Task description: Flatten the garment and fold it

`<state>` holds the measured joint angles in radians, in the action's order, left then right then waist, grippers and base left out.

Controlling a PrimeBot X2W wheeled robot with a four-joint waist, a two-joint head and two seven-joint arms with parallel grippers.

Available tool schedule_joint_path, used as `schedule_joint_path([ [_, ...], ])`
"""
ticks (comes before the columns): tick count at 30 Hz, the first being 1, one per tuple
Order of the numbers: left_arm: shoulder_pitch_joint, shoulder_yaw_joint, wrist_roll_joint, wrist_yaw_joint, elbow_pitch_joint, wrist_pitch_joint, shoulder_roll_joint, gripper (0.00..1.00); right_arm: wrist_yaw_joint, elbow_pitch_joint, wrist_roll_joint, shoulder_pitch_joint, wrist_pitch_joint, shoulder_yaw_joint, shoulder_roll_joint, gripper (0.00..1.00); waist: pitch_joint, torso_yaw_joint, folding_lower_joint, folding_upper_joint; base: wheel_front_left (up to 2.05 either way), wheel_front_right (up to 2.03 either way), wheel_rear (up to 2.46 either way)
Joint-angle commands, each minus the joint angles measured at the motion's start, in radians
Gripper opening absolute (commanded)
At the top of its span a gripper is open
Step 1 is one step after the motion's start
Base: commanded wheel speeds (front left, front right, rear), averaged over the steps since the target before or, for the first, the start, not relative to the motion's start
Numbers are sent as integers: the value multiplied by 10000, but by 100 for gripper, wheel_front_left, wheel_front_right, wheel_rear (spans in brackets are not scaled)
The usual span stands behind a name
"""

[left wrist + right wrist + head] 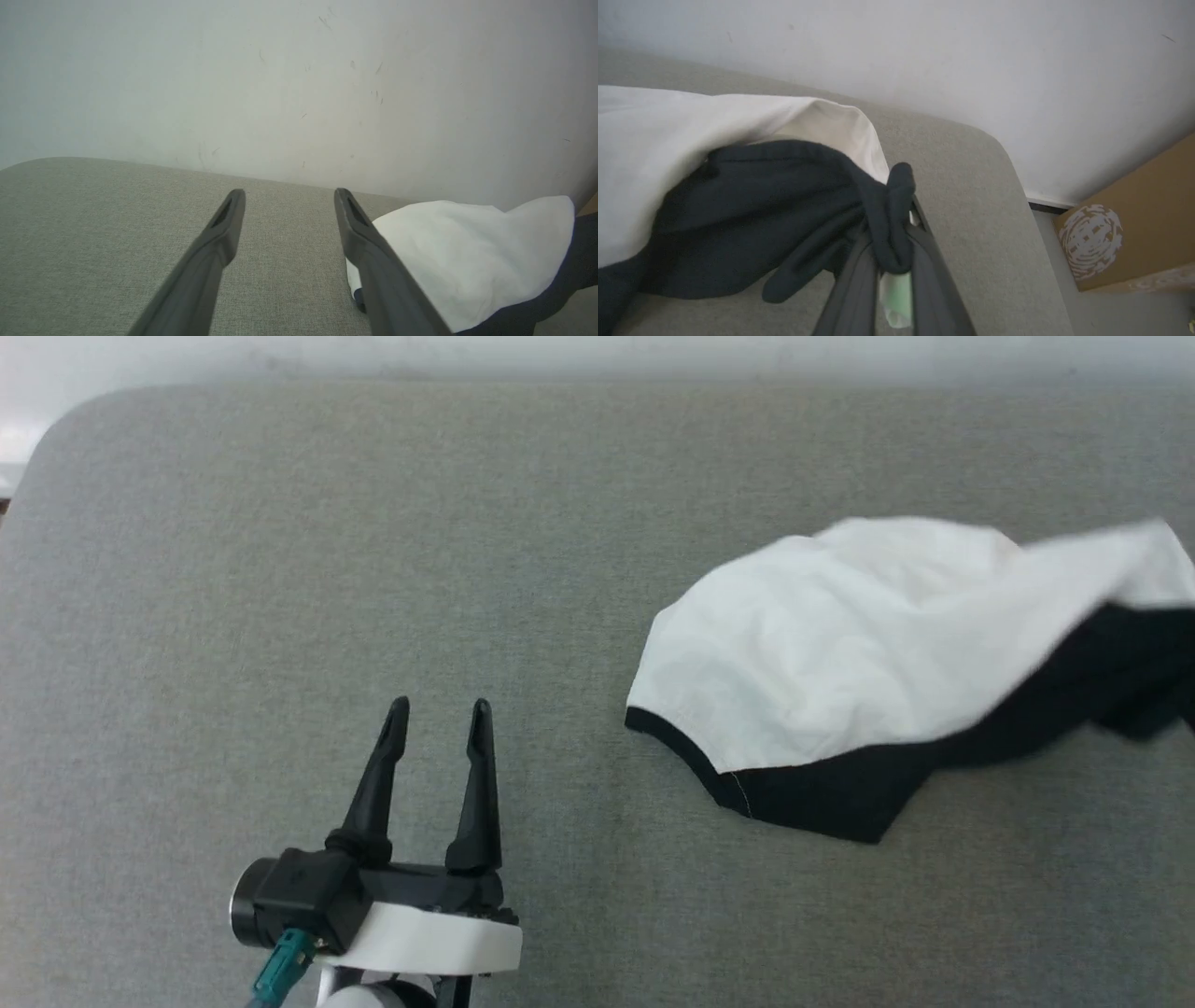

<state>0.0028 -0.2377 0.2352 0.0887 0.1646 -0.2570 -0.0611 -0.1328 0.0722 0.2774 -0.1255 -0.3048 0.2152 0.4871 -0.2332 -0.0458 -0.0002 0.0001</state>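
The garment point(840, 653) lies bunched on the right of the grey table, white body on top with black sleeve cloth and a black trim edge underneath; its chest print is hidden. My left gripper point(439, 714) stands open at the lower left, apart from the cloth, nothing between its fingers. In the left wrist view the left gripper point(288, 198) points at the wall with the garment point(472, 261) just right of its right finger. In the right wrist view my right gripper point(896, 233) is shut on a bunch of black sleeve cloth point(889, 219), lifting that part of the garment point(668, 154).
The grey fabric-covered table point(280, 569) stretches to a pale wall point(280, 84) at the back. A brown cardboard box point(1129, 233) stands on the floor beyond the table's right corner. The table's rounded left corner point(56, 439) shows at the upper left.
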Motion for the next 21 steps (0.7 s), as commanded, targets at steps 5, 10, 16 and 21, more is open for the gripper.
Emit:
schedule_joint_path([
  [5, 144, 72, -150, -148, 24, -47, 46, 100, 21, -282, -639, 1742, -245, 1071, -644, 0, 32, 138, 2, -1, 0, 0, 0],
  [10, 114, 105, -228, -232, -34, -47, 43, 100, 21, -1190, -778, 2100, -191, 943, -1074, 44, 21, 71, 2, -1, 0, 0, 0],
  [16, 175, 114, -270, -268, -98, -47, 36, 100, 21, -949, -357, 1587, 25, 364, -1225, 100, 192, -7, 2, -1, 0, 0, 0],
  [21, 299, 139, -261, -256, -65, -47, 38, 100, 21, 726, 673, 1114, -307, 199, -1290, 100, 342, -69, 2, -1, 0, 0, 0],
])
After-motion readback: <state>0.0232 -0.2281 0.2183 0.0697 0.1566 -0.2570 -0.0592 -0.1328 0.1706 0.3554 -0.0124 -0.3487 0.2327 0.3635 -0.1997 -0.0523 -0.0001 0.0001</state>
